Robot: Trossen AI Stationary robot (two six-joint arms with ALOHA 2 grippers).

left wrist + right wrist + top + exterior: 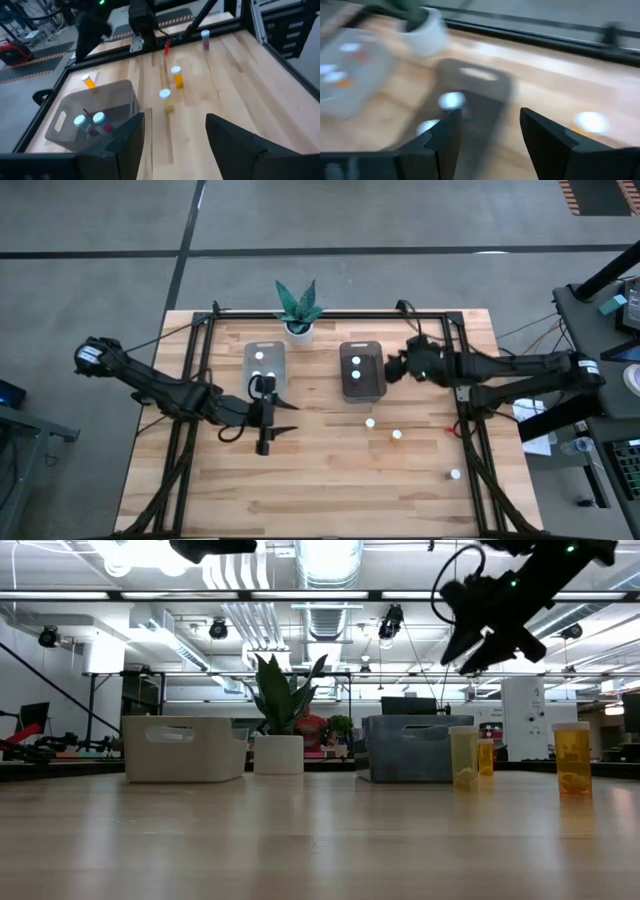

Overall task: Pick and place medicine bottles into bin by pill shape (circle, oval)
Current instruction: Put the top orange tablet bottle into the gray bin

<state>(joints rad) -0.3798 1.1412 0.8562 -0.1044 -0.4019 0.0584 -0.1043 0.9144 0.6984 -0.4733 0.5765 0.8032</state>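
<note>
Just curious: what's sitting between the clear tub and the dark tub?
In the high view, only bare table lies between the clear tub and the dark tub; the plant stands behind that gap.

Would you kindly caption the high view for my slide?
Both open tools, left and right, hover near two bins; four bottles remain on the table.

A pale wood-plank desk [330, 470] with a black metal frame [330, 313] stands on a grey concrete floor [100, 230] crossed by dark seams. A green plant in a white pot [299, 311] sits at the desk's far edge. In the low view, the room behind is an open workshop: white ceiling ducts [330, 580], bright strip lights [150, 595], hanging spotlights [218, 630] and cluttered benches [60, 745] along the sides.
</note>
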